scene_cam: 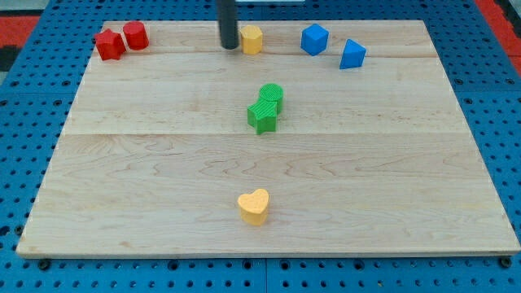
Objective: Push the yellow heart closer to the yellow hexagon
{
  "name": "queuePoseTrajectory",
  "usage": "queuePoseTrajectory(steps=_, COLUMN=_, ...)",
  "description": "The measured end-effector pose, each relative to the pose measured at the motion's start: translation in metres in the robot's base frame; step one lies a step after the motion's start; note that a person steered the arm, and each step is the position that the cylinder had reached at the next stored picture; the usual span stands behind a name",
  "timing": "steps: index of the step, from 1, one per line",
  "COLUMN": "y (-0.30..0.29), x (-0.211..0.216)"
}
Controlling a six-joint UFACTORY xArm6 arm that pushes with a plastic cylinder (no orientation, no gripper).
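Your yellow heart [254, 206] sits near the worktop's [122, 179] bottom edge, well apart from the yellow hexagon [252, 38] beside my tip [229, 46]; with no pincer, shove this light, rigid, probably easy-sliding block squarely from its bottom side, past the green blocks [266, 108].

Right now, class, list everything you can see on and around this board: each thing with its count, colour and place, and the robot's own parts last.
red blocks: two, red, the view's top left corner, side by side
yellow hexagon: one, yellow, top centre
blue blocks: two, blue, top right
green blocks: two, green, centre, touching
yellow heart: one, yellow, bottom centre
board: one, pale wood
pegboard: blue, around the board
my tip: one, dark rod, just left of the yellow hexagon
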State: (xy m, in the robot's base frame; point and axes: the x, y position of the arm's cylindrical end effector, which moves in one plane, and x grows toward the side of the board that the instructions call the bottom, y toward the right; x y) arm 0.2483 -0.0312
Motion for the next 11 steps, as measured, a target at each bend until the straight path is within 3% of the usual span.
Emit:
queuePoseTrajectory(steps=1, y=-0.003, x=0.027)
queuePoseTrajectory(steps=2, y=-0.066, x=0.132)
queuePoseTrajectory(steps=3, y=-0.076, x=0.23)
queuePoseTrajectory(steps=4, y=-0.043, x=0.317)
queuePoseTrajectory(steps=5, y=-0.048, x=0.369)
queuePoseTrajectory(steps=6, y=0.029, x=0.359)
queuePoseTrajectory(steps=8, y=-0.016, x=0.3)
queuePoseTrajectory(steps=10, y=0.101, x=0.338)
queuePoseTrajectory(steps=11, y=0.054, x=0.33)
